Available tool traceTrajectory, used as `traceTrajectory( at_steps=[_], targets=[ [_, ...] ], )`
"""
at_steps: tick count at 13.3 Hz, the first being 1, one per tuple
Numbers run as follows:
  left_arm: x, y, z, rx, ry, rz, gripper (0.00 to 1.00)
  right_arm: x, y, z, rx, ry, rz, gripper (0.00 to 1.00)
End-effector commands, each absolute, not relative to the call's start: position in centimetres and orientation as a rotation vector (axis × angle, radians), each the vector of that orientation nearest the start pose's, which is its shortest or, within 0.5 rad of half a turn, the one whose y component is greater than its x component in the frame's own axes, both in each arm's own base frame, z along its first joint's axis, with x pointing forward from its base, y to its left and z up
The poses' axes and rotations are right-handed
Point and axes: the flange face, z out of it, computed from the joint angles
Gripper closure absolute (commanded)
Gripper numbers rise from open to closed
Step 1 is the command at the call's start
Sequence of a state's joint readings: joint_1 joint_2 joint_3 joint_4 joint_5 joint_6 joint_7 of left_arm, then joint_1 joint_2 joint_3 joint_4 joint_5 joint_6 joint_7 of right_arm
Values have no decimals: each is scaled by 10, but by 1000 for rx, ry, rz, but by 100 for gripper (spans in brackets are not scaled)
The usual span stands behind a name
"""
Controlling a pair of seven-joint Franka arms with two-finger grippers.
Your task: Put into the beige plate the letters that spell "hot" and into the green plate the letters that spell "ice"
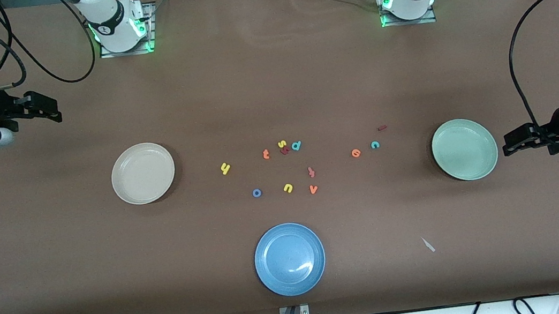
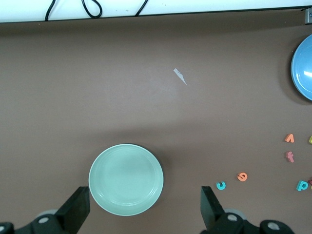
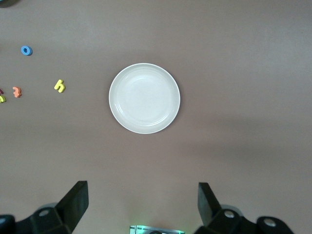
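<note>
Nearest the front camera, a blue plate is sitting on the counter, and it belongs to neither word. Farther from that camera than the blue plate, the loose letters are lying scattered: blue o, yellow h and orange t toward the beige plate, orange e, teal c and dark red i toward the green plate. The i is lying flat with its long axis running roughly end to end of the counter, so a grip across its narrow width looks best.

Trouble is likely in the crowd: the t is lying just beside a yellow s and a dark red piece, so fingers may be dragging a neighbour along, and the orange v could be mistaken for a wanted letter.

Both arms are waiting: the left gripper beside the green plate, the right gripper at its own end, fingers of both spread wide and empty.
</note>
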State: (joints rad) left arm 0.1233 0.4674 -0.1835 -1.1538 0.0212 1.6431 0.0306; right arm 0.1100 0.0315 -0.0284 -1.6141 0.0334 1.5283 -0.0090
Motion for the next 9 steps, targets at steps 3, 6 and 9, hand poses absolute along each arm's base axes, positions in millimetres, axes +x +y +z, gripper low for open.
traceTrajectory(
  at_steps=[3, 6, 9],
  targets=[
    [690, -12, 546, -3219, 148, -46, 0, 566, 45, 593, -3114, -155, 135, 1],
    [690, -12, 546, -3219, 148, -46, 0, 566, 47, 593, -3117, -155, 144, 1],
    [690, -12, 546, -3219, 148, -46, 0, 565, 47, 590, -3115, -155, 154, 1]
  ],
)
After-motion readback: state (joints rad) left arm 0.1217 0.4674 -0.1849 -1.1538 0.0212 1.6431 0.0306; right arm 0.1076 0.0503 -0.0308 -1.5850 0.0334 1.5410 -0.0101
